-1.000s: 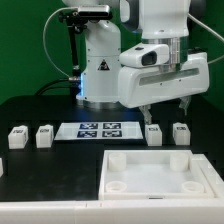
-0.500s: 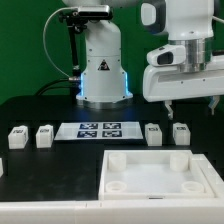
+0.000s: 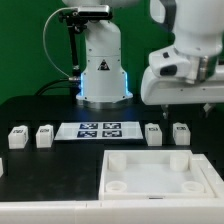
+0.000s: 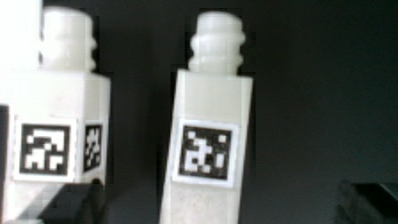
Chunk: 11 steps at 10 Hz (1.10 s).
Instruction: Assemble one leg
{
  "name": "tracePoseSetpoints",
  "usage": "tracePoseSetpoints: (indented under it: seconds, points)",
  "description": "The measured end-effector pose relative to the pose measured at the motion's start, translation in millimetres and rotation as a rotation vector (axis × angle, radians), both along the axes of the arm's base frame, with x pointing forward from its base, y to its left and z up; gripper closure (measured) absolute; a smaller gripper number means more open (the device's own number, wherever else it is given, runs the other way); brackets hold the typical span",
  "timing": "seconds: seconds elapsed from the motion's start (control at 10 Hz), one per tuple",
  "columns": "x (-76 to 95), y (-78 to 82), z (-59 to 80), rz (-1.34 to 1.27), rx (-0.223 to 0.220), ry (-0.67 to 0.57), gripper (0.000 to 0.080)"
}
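1. Hovering above the tabletop (image 3: 55,175) at the exterior view's right, the hand (image 3: 185,108) has its fingers spread wide and grips nothing.
2. I read the same from the wrist view: the dark fingertips (image 4: 377,198) sit at the two lower corners of that picture, clear of every part.
3. The leg (image 4: 221,130) fills the middle of the wrist view, between the fingertips, with its ribbed peg end and its square tag facing the camera.
4. In the exterior view I take this to be the leg (image 3: 181,132) furthest to that view's right. It rests on the tabletop roughly below the hand, with a clear gap between them.
5. A neighbouring leg (image 3: 153,133) stands just beside it, apart from it; the wrist view shows it partly cut off at the edge (image 4: 54,120).
6. The marker board (image 3: 98,130) lies flat beyond this pair, toward the exterior view's left.
7. Two further legs (image 3: 44,135) rest past the board, near that view's left edge.
8. The wide white square piece (image 3: 150,180) with round corner sockets lies nearest the exterior camera, in front of the pair of legs.
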<state>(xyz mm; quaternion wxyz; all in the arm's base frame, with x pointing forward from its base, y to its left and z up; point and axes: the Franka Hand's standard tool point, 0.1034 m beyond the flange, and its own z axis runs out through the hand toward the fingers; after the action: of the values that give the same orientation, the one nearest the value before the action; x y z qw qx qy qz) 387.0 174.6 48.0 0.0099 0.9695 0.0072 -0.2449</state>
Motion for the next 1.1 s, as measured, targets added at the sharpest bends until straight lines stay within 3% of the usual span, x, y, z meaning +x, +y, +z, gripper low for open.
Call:
tracePoseSetpoints:
  seconds: [0.3,0.6,0.9,1.1]
  points:
    - [7.3,3.1,-7.0,-0.029,-0.051,0.354,0.0151]
    - [10.9,3.6,-11.7,-0.029,-0.051,0.379,0.0151]
    - [-6.3,-2.3,-33.4,-0.04,-0.055,0.372,0.0151]
    - [-11.0,-4.1,-37.8,-0.041,-0.056,0.373,0.0151]
